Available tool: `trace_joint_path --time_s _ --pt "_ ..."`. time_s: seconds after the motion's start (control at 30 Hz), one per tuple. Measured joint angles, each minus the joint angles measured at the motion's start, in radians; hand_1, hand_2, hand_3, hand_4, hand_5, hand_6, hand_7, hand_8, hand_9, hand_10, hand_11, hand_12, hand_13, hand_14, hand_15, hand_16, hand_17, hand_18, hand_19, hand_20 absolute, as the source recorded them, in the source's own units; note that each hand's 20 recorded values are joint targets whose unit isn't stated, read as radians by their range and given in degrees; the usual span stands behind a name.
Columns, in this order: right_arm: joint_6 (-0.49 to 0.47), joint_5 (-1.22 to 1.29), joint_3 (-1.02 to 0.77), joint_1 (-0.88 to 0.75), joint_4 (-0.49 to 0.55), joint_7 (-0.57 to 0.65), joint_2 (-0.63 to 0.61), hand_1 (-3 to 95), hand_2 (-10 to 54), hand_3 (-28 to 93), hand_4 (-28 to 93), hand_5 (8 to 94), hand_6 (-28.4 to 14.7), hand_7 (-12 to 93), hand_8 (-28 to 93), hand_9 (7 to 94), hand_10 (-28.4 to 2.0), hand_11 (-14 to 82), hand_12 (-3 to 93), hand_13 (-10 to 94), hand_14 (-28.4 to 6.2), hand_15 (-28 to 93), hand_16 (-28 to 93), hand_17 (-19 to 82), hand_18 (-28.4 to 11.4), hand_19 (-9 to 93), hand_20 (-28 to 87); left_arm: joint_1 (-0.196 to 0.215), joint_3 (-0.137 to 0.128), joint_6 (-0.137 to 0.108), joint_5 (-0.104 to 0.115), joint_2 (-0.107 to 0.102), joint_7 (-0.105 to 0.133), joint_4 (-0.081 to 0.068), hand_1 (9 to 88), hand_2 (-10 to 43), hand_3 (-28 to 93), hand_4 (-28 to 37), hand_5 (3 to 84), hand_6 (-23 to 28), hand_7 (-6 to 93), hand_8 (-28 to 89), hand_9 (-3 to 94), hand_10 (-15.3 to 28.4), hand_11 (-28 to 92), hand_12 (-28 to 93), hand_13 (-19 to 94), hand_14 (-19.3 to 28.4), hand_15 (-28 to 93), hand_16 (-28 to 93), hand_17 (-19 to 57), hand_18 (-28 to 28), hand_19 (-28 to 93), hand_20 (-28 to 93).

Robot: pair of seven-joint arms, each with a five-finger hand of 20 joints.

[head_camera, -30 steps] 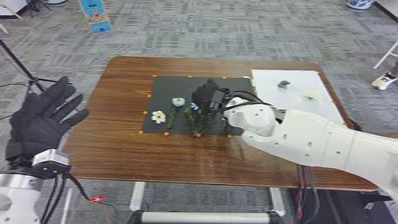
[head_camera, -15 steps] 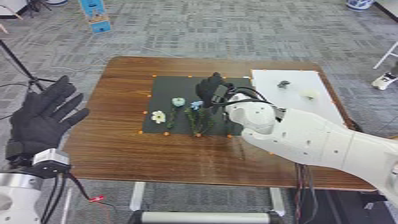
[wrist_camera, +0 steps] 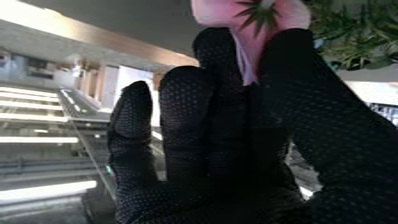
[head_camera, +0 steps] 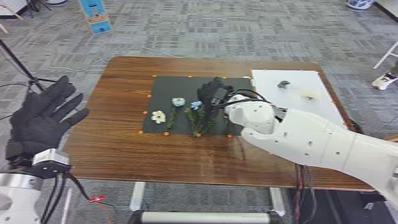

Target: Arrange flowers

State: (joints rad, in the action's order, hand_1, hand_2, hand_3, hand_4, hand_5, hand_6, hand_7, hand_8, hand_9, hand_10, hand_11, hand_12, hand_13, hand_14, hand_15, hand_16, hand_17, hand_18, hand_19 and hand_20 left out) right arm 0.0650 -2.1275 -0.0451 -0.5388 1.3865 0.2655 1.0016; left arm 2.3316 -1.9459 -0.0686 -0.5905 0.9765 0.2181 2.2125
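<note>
In the head view, the right hand point(head_camera: 211, 93) is near the middle of the frame, over the right part of the black mat point(head_camera: 167, 88). The right wrist view shows it pinching a pink flower point(wrist_camera: 218, 12) by a petal, between thumb and fingers, with greenery point(wrist_camera: 353, 32) close by. The blue flower point(head_camera: 196, 105) is just beside that hand; left of it on the mat are the pale flower point(head_camera: 179, 101) and, lower, the white flower point(head_camera: 158, 117). The left hand point(head_camera: 43, 111), at the left edge beyond the counter point(head_camera: 111, 150), has its fingers spread and holds nothing.

The step looks like laying the pink flower into the row. Next, the right hand should line it up beside the blue flower, lower it, then part thumb and fingers without dragging the petals.
</note>
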Motion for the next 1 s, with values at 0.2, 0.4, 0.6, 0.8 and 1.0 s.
trace_joint_path --time_s 0.2,0.4,0.6,0.8,1.0 --pt "-0.022 0.002 -0.031 -0.016 0.004 -0.014 -0.005 41.0 -9.5 68 -28 66.9 4.8 46 2 67.9 -7.4 41.8 38.0 57 -6.0 73 35 21 -18.5 73 54 0.002 -0.001 0.0 0.0 0.001 0.0 0.0 21.4 -6.8 65 -28.3 27.7 2.3 15.1 -8 23.1 10.0 12 16 19 13.5 11 5 -11.1 22.3 39 9" --pt "-0.018 0.006 -0.053 -0.024 0.004 -0.022 -0.007 38.8 -9.5 68 -28 65.8 5.0 39 0 67.0 -7.9 45.1 32.4 56 -6.4 73 35 21 -18.7 73 54 0.002 -0.001 0.0 0.0 0.001 0.0 0.0 21.4 -6.7 65 -28.3 27.6 2.3 15.1 -8 23.1 10.0 12 16 19 13.5 11 5 -11.2 22.4 40 9" --pt "-0.009 0.011 -0.079 -0.03 0.017 -0.025 -0.013 36.9 -9.5 70 -28 64.7 5.2 37 -2 66.4 -8.2 45.1 31.8 56 -6.6 73 35 21 -18.9 73 55 0.001 0.0 0.0 0.0 0.001 -0.001 0.0 21.5 -6.6 65 -28.3 27.6 2.3 15.1 -8 23.1 10.0 12 16 19 13.5 11 5 -11.2 22.4 39 9" --pt "-0.009 0.012 -0.115 -0.039 0.04 -0.03 -0.027 35.0 -9.5 74 -28 62.8 4.9 37 -14 63.8 -8.7 44.3 31.6 55 -7.1 74 35 20 -19.2 73 55 0.001 0.0 0.0 0.0 0.001 -0.001 0.0 21.4 -6.5 65 -28.3 27.6 2.2 15.1 -8 23.1 10.0 12 16 19 13.5 11 5 -11.2 22.5 40 9" --pt "-0.004 -0.004 -0.154 -0.05 0.078 -0.019 -0.057 32.1 -9.5 80 -28 51.0 1.4 32 -15 52.2 -9.7 34.5 27.3 49 -8.6 72 30 18 -19.4 73 54 0.002 0.0 0.0 0.0 0.001 0.0 0.0 21.3 -6.5 65 -28.3 27.5 2.2 15.1 -8 23.1 10.0 13 16 19 13.5 11 5 -11.2 22.4 39 9"
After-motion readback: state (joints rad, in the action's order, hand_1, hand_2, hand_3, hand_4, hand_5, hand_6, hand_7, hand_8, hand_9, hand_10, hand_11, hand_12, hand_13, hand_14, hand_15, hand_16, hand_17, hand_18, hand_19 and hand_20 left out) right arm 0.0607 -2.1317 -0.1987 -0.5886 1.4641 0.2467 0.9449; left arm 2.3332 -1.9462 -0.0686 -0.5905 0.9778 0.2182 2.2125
